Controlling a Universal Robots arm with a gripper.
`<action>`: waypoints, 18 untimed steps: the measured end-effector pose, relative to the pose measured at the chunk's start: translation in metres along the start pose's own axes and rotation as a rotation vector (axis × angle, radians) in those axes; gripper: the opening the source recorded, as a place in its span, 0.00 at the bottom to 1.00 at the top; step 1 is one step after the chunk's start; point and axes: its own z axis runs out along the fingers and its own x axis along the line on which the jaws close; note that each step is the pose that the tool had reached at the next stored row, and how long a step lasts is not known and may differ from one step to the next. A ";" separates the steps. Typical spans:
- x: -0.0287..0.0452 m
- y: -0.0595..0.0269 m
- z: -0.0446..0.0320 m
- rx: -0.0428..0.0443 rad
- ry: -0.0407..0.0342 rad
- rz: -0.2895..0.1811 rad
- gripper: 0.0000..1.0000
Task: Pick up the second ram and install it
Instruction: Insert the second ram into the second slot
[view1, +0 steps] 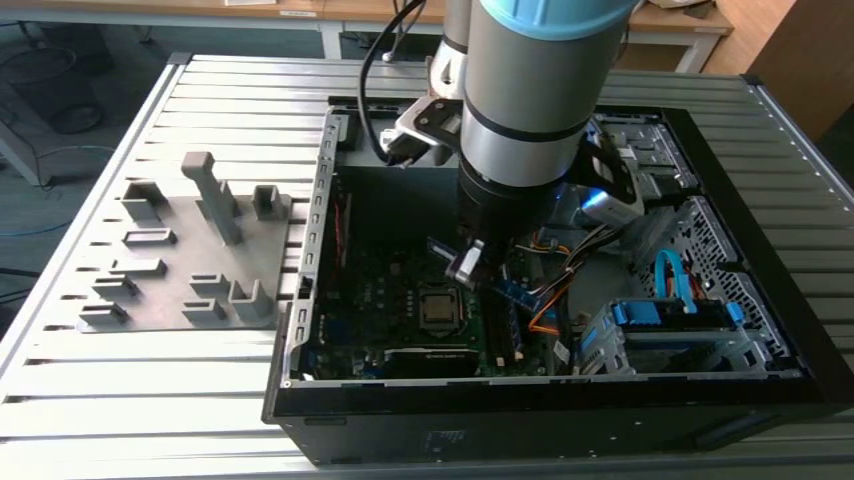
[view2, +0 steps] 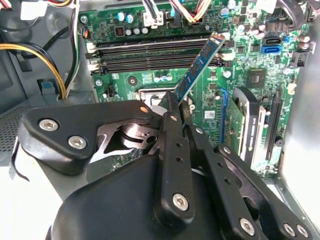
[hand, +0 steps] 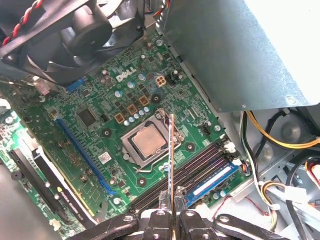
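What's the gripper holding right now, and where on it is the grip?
The second ram, pinched across its flat faces near the middle by the gripper.

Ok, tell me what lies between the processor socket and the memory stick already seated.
Empty dark memory slots, side by side, in the first wrist view. The second ram, gripped in the jaws, shows in front of that stretch.

I get the exterior view looking down on the whole open case (view1: 534, 410) from afar; both wrist views sit close over its motherboard (view2: 250, 55) (hand: 107, 132).
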 end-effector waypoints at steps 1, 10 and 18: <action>0.0000 0.0000 0.0000 0.0005 0.0000 0.005 0.14; 0.0000 0.0000 0.0000 0.0045 0.0001 0.047 0.14; 0.0000 0.0000 0.0001 0.0080 0.0001 0.085 0.14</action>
